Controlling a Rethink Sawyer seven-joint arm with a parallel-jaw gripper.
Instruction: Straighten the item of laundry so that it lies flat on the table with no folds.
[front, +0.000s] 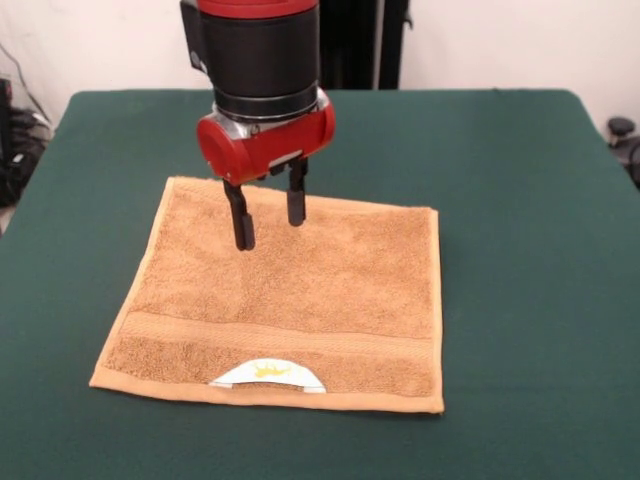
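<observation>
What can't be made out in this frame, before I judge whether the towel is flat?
- Front view: the tool covers small bits of the towel's far edge, left of its middle, so any small fold there is hidden.
- Whether the open tool's tips touch the towel or hang above it cannot be told.
- The label is too small to read its yellow mark.
- The table's near edge and left side are cut off by the frame.

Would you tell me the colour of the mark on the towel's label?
Yellow, on the white label; front view shows it best.
</observation>
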